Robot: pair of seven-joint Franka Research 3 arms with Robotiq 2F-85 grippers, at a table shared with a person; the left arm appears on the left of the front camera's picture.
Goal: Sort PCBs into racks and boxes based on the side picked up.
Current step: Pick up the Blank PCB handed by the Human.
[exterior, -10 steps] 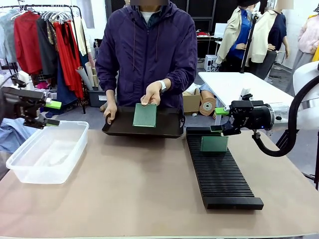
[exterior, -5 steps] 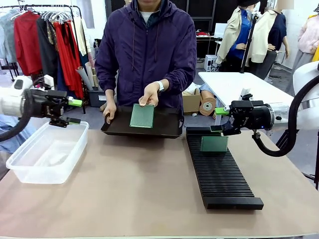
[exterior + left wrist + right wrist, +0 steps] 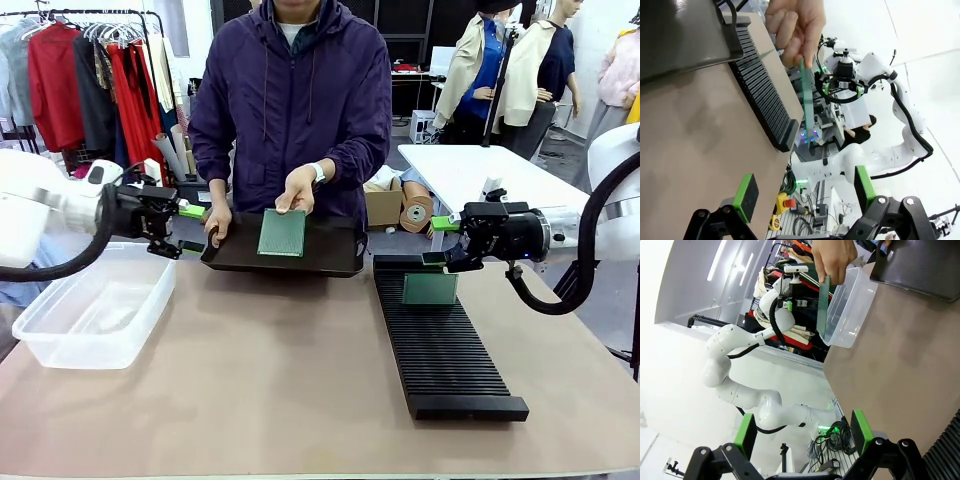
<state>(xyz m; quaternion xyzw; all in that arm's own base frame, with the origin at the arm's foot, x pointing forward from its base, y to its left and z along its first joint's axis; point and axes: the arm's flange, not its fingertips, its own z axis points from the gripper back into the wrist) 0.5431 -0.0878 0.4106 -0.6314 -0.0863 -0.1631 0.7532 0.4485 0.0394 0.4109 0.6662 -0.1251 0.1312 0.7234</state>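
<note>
1. Done so far, as I judge: one PCB [image 3: 430,288] stands upright in a slot near the far end of the rack [image 3: 455,375]. The other slots look free.
2. The box [image 3: 60,340], on the left part of the table [image 3: 280,400], looks empty. Its walls are cloudy, so I am not fully sure.
3. A second PCB [image 3: 282,232] is in the person's hand [image 3: 297,190], which pinches its top edge and holds it upright over the tray [image 3: 340,260]. The other hand [image 3: 220,222] grips the tray's left end. The tray is at the far edge of the table, between box and rack.
4. The left jaws are apart and hold nothing. They are just beside the tray's left end and point toward the offered board, near it but not touching.
5. The right jaws are also apart and empty. They hang just above the board in the rack.
6. What is left, in my judgement: the offered board must be gripped and carried to the rack or the box, depending on the side taken. The left jaws are the nearer ones, so they seem the likely takers.
7. Besides this board the tray looks bare, so I cannot tell how many boards will follow.
</note>
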